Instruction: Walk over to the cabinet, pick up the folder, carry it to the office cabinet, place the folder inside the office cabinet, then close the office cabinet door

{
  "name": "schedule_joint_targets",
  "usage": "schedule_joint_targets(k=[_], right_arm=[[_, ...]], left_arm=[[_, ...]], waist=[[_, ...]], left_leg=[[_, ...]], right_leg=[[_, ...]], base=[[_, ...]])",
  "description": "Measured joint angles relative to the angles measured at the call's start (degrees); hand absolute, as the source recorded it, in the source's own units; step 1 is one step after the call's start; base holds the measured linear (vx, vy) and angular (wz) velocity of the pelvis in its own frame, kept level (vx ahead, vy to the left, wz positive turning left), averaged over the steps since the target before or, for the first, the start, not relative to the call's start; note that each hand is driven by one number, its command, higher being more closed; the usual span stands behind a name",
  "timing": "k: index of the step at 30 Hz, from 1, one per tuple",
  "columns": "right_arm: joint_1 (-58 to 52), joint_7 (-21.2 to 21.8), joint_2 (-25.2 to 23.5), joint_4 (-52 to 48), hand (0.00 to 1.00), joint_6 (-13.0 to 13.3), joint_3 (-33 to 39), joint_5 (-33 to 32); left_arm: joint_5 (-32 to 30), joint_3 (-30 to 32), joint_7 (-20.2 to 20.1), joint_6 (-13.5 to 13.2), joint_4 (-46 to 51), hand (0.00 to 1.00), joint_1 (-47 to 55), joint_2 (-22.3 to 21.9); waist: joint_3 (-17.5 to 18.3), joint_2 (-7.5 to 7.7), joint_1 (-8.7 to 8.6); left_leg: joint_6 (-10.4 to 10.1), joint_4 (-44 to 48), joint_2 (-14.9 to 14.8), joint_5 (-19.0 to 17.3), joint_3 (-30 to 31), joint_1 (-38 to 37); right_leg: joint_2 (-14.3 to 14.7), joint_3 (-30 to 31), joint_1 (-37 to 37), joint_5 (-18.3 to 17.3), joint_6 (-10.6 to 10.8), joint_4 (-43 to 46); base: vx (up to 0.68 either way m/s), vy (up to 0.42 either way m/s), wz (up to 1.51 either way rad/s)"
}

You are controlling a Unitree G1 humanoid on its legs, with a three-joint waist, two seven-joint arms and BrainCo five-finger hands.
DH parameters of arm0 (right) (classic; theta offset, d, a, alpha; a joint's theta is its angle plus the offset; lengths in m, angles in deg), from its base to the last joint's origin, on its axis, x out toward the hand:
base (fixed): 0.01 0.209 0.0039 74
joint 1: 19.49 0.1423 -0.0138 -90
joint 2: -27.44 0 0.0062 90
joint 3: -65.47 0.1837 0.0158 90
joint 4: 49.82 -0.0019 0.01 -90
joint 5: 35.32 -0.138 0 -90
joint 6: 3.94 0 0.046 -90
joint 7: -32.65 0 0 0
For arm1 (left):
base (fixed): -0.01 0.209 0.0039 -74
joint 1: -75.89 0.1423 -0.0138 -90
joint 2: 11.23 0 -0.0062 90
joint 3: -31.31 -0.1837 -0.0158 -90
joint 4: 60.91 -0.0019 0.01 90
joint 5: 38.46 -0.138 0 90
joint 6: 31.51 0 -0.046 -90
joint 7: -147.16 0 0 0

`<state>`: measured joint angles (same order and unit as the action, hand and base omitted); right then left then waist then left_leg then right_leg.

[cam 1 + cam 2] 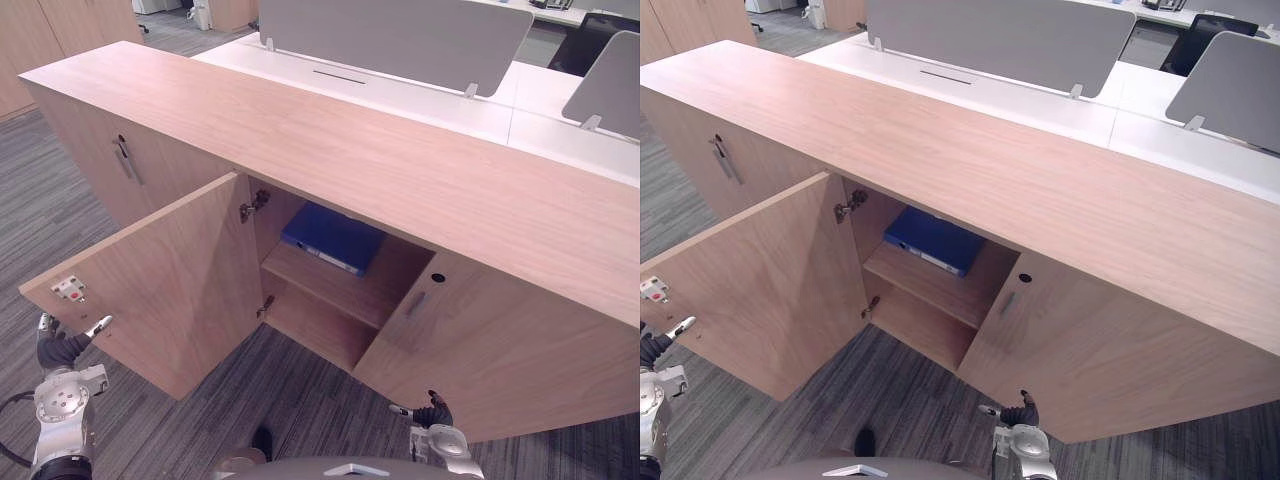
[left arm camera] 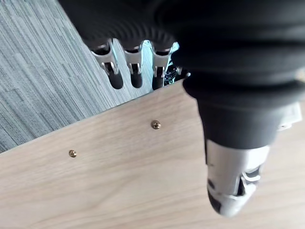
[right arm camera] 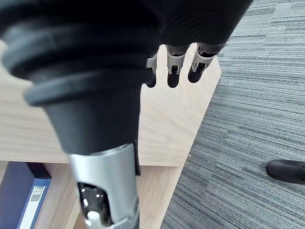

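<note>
The blue folder (image 1: 333, 238) lies flat on the upper shelf (image 1: 345, 288) inside the wooden cabinet (image 1: 400, 170), well back from the front edge. What is left is shutting the left door. The left door (image 1: 170, 280) stands swung wide toward the near left. The right door (image 1: 490, 350) is already shut.

The left hand (image 1: 60, 350) is low at the left door's free edge and holds nothing. In the left wrist view its fingers (image 2: 136, 59) reach straight past that edge, with the thumb (image 2: 233, 186) over the door's inner face. I cannot tell whether any of them touch the wood.

The right hand (image 1: 435, 410) is low by the right door's near corner, fingers (image 3: 174, 67) straight and empty.

To close the left door cleanly, the left hand should probably get its flat fingers onto the outer face near the free edge. From there it can push in a steady arc toward the far right, following the hinge rather than shoving straight. The fingers should come off the edge before the door meets the frame. The right door needs no push.
</note>
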<state>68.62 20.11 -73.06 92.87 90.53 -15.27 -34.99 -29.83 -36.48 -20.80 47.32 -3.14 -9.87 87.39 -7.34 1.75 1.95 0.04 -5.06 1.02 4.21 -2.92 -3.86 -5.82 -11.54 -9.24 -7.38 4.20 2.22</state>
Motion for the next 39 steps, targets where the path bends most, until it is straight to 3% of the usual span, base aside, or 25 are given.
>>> schedule_joint_targets(k=[4, 17, 21, 27, 31, 39], right_arm=[[0.2, 0.0, 0.0, 0.0, 0.0, 0.0, 0.0, 0.0], [3.1, 1.3, -0.1, 0.4, 0.0, 0.0, -0.2, 0.1], [2.2, 1.6, -0.5, 0.5, 0.0, -0.6, -1.4, 0.4], [1.6, 2.0, -0.5, 0.5, 0.0, -1.0, -1.4, 1.5], [1.6, 2.0, -0.5, 0.5, 0.0, -1.0, -2.3, 1.9], [1.5, 2.0, -0.6, 1.4, 0.0, -1.0, -2.3, 1.9]], left_arm=[[-0.1, -0.4, 0.0, 0.0, 0.0, 0.0, 0.5, -0.5], [-1.0, -5.3, 0.1, 0.1, 0.4, 0.0, 5.3, -2.0], [-1.0, -8.0, 0.0, 0.0, 5.7, 0.0, 9.6, -3.9], [-1.0, -14.0, -2.5, 0.0, 9.3, 0.0, 13.8, -7.0], [-1.3, -17.9, -4.1, 0.2, 9.3, 0.0, 14.0, -7.4], [-6.2, -32.9, -9.0, -0.1, 10.9, 0.0, 16.3, -9.5]], waist=[[0.3, 0.53, 0.3], [0.2, -0.05, 1.17], [0.3, -0.29, 1.23], [0.3, -1.57, 1.2], [0.4, -1.62, 0.95], [0.9, -2.9, 0.21]], left_leg=[[0.3, 0.0, 0.7, -0.2, -0.3, -0.3], [0.4, 0.0, 1.3, -0.5, -1.5, -1.5], [0.4, 0.0, 1.6, -0.5, -1.7, -1.2], [0.8, 0.0, 2.5, -0.5, -1.8, -0.9], [0.8, 0.0, 2.5, -0.5, -2.2, -0.7], [0.6, 0.0, 2.3, -0.1, -4.2, -0.2]], right_leg=[[-0.5, 0.5, -0.2, 0.9, 0.2, 0.0], [-1.0, 1.5, -1.3, 1.3, 0.7, -0.5], [-1.5, 1.7, -0.9, 1.1, 0.6, -0.4], [-2.3, 1.9, -0.8, 0.8, 1.1, 0.1], [-2.2, 3.1, -0.2, 0.8, 1.1, 0.2], [-2.0, 5.5, 1.4, 1.2, 0.7, 0.9]], base=[[0.08, 0.006, 0.02], [0.0, -0.006, -0.02], [-0.08, 0.034, 0.0], [-0.04, 0.04, 0.1], [-0.01, 0.018, -0.03], [0.0, 0.006, -0.11]])
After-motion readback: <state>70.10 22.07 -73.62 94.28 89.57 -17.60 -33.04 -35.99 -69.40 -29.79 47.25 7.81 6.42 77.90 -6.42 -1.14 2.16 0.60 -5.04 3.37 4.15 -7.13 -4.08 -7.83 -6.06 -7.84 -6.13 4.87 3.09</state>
